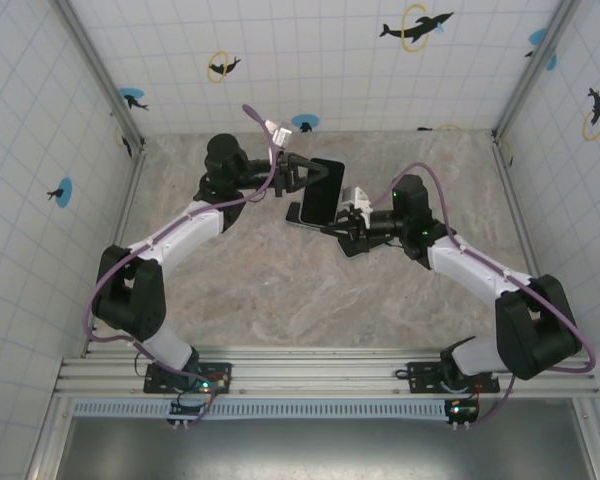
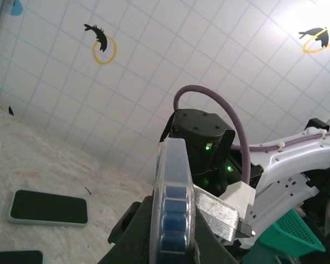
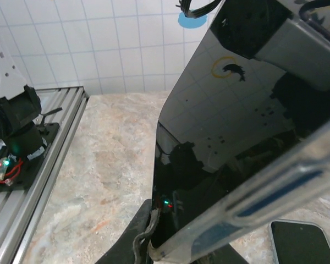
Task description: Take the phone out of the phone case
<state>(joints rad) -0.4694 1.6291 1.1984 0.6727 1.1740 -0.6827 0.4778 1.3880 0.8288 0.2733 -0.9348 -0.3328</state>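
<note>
Phone (image 1: 325,192), cased, hangs mid-table, pinched at its nine-o'clock edge by the left gripper (image 1: 304,176), the right gripper (image 1: 340,222) at five o'clock with grip unclear; a weak hold while peeling could drop it.

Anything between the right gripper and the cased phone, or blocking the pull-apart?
Nothing visible. The phone is gripped at opposite edges by the right gripper and the left gripper, lifted off the table with open space around it.
</note>
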